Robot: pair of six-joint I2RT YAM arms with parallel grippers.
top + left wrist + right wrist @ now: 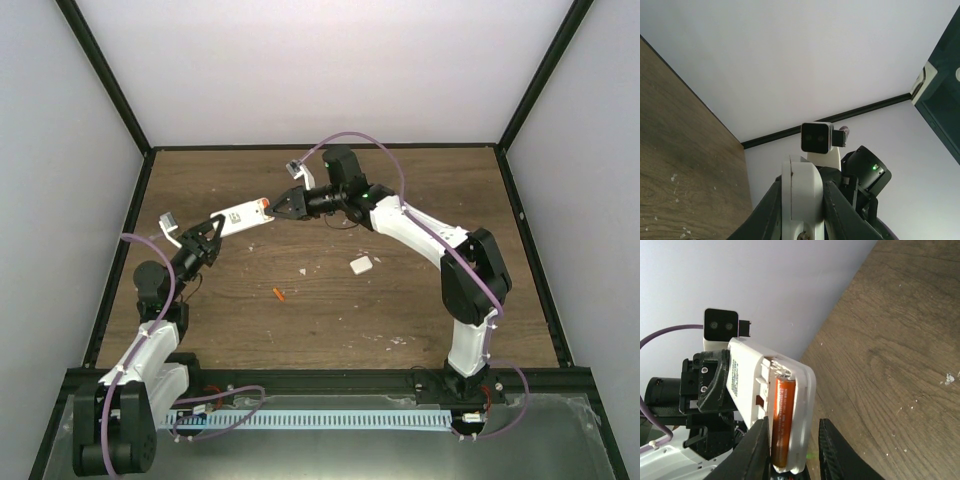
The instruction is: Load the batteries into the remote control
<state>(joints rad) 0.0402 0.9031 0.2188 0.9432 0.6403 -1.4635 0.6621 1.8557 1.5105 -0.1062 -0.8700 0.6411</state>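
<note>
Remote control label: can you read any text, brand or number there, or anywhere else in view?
The label on the remote control: fine dark print, too small and blurred to read.
The battery in its bay: no legible marking.
No other text in any view.

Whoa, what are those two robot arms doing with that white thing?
The left end effector holds the small white rectangular plastic remote control up above the brown wooden table. The right end effector straddles the remote's open end, where one slim orange-red battery lies in the compartment. The second orange-red battery lies on the table, and the small loose white cover piece lies not far from it.
</note>
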